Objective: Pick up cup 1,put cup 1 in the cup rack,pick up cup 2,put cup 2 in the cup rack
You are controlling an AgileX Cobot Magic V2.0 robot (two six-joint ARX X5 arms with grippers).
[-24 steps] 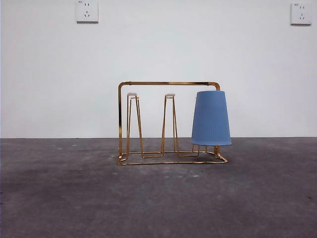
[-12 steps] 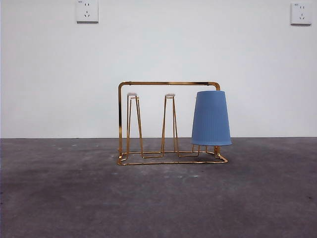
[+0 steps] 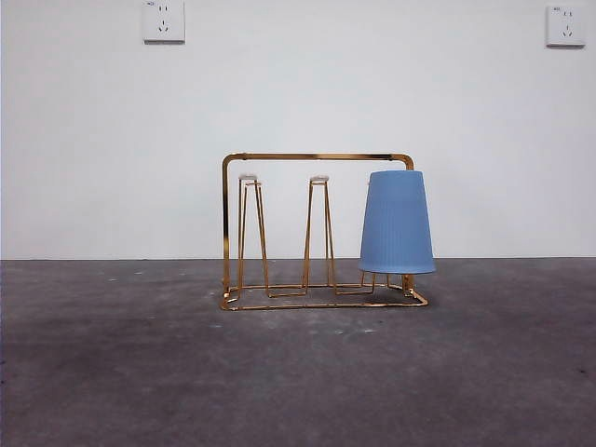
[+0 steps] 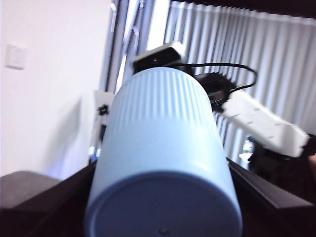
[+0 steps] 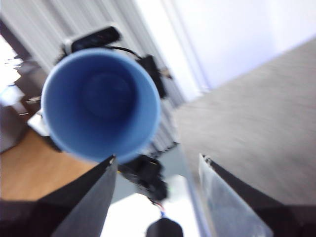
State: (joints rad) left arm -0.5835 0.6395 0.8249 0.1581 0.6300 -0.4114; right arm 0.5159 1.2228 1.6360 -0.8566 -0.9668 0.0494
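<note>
The gold wire cup rack stands mid-table in the front view. One blue ribbed cup hangs upside down over the rack's right-hand peg, and the other pegs are bare. A second blue ribbed cup, cup 2, fills the left wrist view with its base toward the camera. My left gripper is shut on its sides. The right wrist view looks into the open mouth of that cup, held aloft away from the rack. My right gripper is open with nothing in it. Neither arm shows in the front view.
A white wall with two sockets stands behind the grey table. The right arm's white link shows behind the held cup in the left wrist view, in front of the curtains.
</note>
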